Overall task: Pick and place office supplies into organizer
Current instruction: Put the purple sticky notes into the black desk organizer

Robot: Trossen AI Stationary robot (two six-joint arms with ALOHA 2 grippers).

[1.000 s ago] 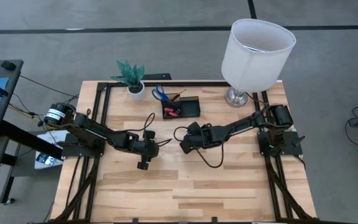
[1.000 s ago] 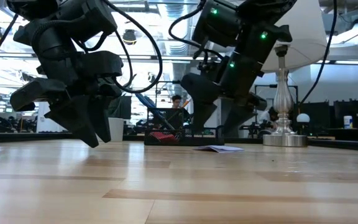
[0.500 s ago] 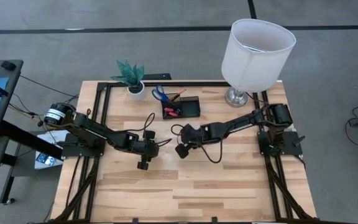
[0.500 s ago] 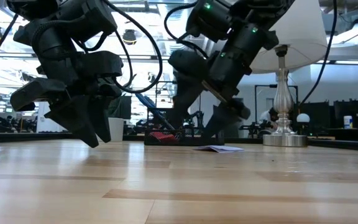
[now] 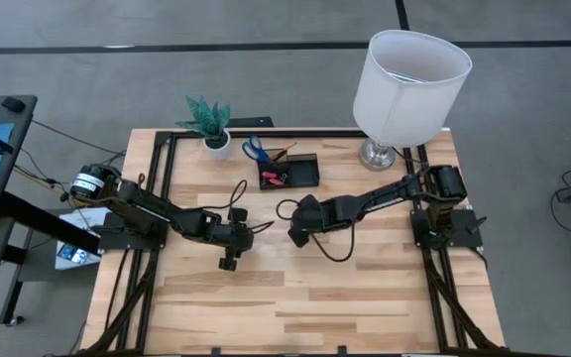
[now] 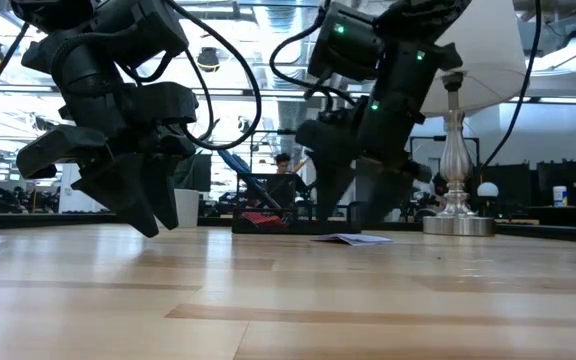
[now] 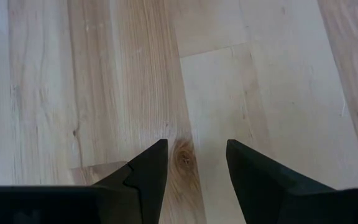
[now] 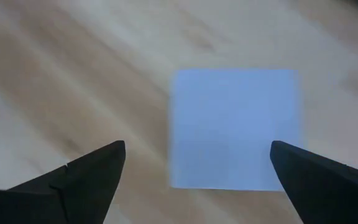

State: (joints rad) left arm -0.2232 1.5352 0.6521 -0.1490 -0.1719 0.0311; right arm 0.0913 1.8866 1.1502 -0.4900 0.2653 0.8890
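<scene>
So the right claw [image 5: 293,236] has been wobbling around over the middle of the desk [image 5: 365,297] for the past second. It swung a bit toward the left arm, then came back, and its fingers crept out that last little bit, so now they're spread as wide as I've seen them. In the right wrist view the note pad [image 8: 235,127] lies flat on the wood, off toward the right fingertip, nothing touching it yet. Looks to me like it's lining up for a grab on the pad, which is a thin flat thing, so I'd guess that pick is fiddly.

The left claw [image 5: 228,260] hasn't budged at all: hanging just above bare wood near the desk's middle, fingers apart, holding nothing.

The organizer [image 5: 288,172] sits toward the back of the desk, with something small and pink [image 5: 278,179] already in its tray. The blue-handled scissors [image 5: 254,149] and an orange pencil [image 5: 282,151] stick out just behind it, beside the little white plant pot [image 5: 217,145]. I can't tell from above whether they're standing in the cup part or lying next to it. The lamp [image 5: 404,84] is off at the back right.

As for brands or writing: nothing I can read anywhere. The pad's face is blank.
</scene>
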